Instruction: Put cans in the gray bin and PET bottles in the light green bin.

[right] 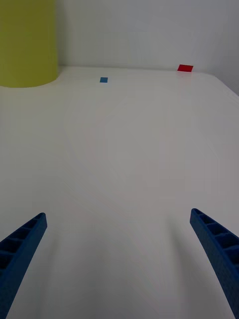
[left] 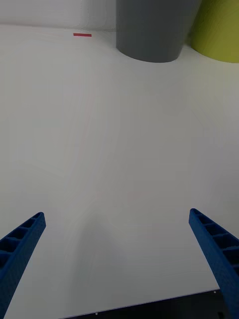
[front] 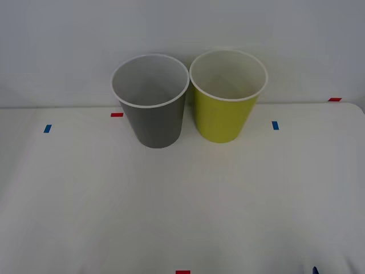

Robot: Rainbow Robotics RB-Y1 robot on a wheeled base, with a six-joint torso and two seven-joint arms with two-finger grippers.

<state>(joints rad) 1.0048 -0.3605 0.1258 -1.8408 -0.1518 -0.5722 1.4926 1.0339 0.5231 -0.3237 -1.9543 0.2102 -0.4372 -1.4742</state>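
The gray bin and the light green bin stand upright side by side at the back of the white table, gray on the left. The cans and PET bottles are out of view. My left gripper is open over bare table near the front edge, with the gray bin and the light green bin well ahead of it. My right gripper is open too, holding nothing, with the light green bin far ahead and off to one side.
Small red tape marks and blue tape marks dot the table top. A pale wall rises right behind the bins. The table's right edge curves away at the far right.
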